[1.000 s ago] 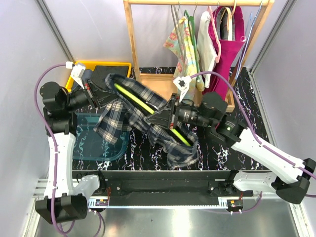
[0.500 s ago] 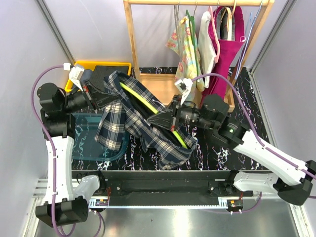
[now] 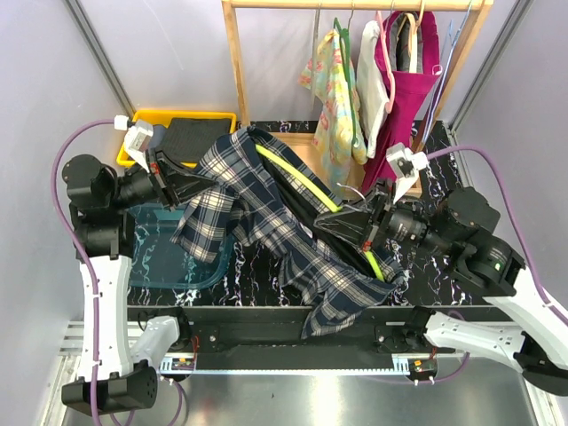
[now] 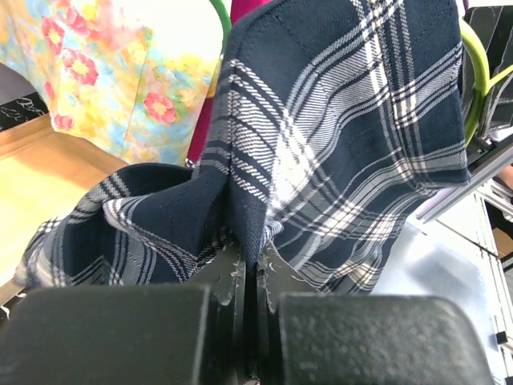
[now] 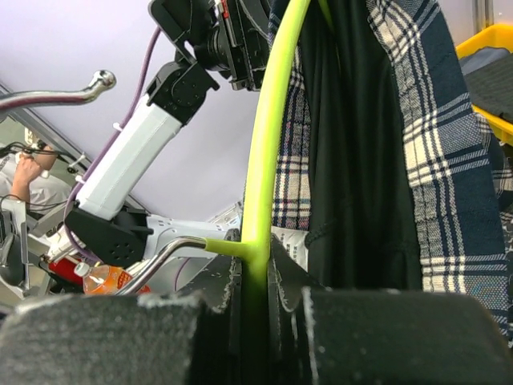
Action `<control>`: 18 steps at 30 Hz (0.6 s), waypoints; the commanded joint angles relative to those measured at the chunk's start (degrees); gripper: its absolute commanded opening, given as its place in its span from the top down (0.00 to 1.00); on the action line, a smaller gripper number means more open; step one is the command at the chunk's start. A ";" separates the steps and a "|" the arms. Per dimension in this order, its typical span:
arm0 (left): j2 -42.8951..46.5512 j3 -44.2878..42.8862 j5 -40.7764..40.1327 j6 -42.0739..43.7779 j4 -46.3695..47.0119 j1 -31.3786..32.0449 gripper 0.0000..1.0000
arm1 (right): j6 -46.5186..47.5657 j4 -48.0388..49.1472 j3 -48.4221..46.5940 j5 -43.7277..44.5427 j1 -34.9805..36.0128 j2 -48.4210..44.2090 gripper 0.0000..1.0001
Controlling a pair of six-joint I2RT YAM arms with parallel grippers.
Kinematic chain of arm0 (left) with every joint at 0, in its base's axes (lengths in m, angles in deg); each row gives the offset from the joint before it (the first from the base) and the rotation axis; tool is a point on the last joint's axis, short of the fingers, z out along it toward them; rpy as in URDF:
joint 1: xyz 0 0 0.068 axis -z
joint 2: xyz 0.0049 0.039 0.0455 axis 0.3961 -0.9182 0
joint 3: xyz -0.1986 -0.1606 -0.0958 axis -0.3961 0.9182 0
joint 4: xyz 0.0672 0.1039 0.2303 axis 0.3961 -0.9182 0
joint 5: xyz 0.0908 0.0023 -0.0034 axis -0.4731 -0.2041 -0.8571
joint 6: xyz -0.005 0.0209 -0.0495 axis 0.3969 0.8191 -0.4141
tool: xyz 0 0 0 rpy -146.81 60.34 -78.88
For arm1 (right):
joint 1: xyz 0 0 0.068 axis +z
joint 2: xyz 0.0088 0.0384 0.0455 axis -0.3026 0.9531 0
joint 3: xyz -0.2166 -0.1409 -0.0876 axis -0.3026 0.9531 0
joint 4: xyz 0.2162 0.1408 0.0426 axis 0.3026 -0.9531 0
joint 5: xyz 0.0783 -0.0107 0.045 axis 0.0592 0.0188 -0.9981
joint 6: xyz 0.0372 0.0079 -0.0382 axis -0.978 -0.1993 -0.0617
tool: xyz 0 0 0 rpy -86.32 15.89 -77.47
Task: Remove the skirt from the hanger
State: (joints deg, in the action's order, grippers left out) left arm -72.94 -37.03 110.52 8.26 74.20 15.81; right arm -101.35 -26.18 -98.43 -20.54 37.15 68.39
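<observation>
Skirt [image 3: 253, 213] pinched in left tool [image 4: 250, 273], draped over hanger [image 3: 302, 180] in right tool [image 5: 255, 265].

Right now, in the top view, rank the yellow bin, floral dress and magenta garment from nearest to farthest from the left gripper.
From the left gripper, shut on the skirt:
1. Yellow bin, just behind it, far left.
2. Floral dress, hanging at back centre.
3. Magenta garment, hanging at back right.

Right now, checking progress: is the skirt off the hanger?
Not yet: the skirt wraps the green hanger, fabric lying on both sides of its bar.
</observation>
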 commanded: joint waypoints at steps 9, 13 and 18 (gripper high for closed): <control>-2.29 -5.65 2.79 27.75 -27.58 -18.62 1.00 | 7.56 0.99 -8.93 18.93 -1.06 -12.70 1.00; -7.66 -4.24 6.40 30.31 -28.73 -26.12 1.00 | 8.79 0.90 -8.06 22.45 -1.06 -16.40 1.00; -7.67 -1.79 0.81 41.73 -37.78 -27.01 1.00 | 11.68 0.99 -8.76 23.51 -1.06 -17.63 1.00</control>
State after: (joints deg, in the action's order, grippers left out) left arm -76.37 -42.41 127.07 37.13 40.61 -5.42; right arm -94.75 -34.44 -100.88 -10.88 37.41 61.14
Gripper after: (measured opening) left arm 0.030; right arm 0.133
